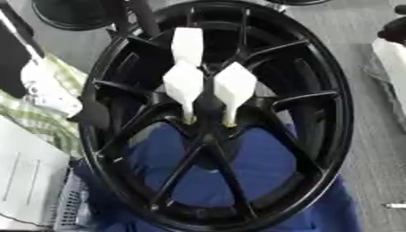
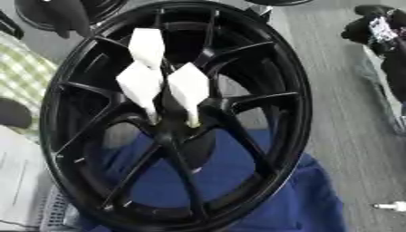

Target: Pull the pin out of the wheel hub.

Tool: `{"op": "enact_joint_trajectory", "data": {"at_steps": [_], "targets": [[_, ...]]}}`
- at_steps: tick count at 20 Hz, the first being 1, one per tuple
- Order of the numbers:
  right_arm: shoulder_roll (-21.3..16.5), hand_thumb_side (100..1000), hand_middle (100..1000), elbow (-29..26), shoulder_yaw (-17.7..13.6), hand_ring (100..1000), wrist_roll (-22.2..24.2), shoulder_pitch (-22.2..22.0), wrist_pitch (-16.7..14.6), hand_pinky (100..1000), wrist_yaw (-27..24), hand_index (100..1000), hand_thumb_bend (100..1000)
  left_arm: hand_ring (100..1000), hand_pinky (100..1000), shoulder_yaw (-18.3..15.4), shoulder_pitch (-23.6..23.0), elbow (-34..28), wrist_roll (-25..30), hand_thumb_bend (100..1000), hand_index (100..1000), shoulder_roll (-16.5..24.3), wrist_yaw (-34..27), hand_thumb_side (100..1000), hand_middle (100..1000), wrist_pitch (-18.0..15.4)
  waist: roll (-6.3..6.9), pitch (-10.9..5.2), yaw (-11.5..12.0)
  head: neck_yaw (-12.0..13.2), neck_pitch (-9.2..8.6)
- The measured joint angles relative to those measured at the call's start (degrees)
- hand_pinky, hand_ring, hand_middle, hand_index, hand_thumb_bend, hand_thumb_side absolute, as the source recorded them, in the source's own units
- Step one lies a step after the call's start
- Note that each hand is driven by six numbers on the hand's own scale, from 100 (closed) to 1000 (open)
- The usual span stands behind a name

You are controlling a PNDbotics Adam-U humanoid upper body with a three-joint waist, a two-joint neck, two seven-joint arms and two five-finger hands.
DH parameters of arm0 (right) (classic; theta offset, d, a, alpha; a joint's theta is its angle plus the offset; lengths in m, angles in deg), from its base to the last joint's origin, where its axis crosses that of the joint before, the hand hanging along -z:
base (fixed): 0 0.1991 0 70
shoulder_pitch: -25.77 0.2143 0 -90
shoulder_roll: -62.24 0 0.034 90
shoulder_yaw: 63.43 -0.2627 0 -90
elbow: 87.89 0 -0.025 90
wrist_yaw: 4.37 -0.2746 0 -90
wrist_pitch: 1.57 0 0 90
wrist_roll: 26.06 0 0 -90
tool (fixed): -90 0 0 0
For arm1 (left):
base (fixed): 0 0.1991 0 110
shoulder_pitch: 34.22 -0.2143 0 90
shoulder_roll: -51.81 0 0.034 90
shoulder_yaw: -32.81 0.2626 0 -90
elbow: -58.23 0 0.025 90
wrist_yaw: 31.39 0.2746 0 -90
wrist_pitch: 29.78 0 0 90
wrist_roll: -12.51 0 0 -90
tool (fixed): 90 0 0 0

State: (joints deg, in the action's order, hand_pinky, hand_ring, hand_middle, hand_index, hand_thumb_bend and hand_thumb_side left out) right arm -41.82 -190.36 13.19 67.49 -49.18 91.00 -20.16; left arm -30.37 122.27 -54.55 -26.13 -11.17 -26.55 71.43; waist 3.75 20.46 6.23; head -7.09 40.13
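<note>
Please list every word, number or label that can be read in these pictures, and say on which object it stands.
None can be read.
Black wheel: no lettering shows.
White pins at its hub: blank.
White sheet at lower left: faint lines, too blurred to read.
Dark object at upper right: a pale patch, unreadable.

The black left arm [image 2: 70,16] comes in from the upper left corner and slants down toward the right. In the left eye view it shows as dark bars [image 1: 142,18] crossing the top edge. Its lower end is a blurred dark mass, and the left hand's shape there cannot be made out.
</note>
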Motion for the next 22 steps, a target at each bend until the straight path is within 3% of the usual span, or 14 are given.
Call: {"op": "enact_joint_trajectory", "data": {"at_steps": [7, 22], "targets": [[0.0, 637, 608, -0.1, 0.0, 699, 0.0, 0.0, 0.0, 863, 0.0, 783, 100, 695, 758, 1.3, 0.1, -1.2, -1.1, 613, 837, 0.3, 1.0, 319, 760, 1.5, -0.32, 0.26, 0.1, 0.2, -0.45], [0.1, 646, 609, -0.1, 0.0, 700, 0.0, -0.1, 0.0, 864, 0.1, 783, 100, 769, 790, 3.3, -0.7, -1.2, -2.9, 623, 857, 0.0, 8.9, 291, 811, 1.8, -0.35, 0.85, 0.2, 0.4, -0.47]]}}
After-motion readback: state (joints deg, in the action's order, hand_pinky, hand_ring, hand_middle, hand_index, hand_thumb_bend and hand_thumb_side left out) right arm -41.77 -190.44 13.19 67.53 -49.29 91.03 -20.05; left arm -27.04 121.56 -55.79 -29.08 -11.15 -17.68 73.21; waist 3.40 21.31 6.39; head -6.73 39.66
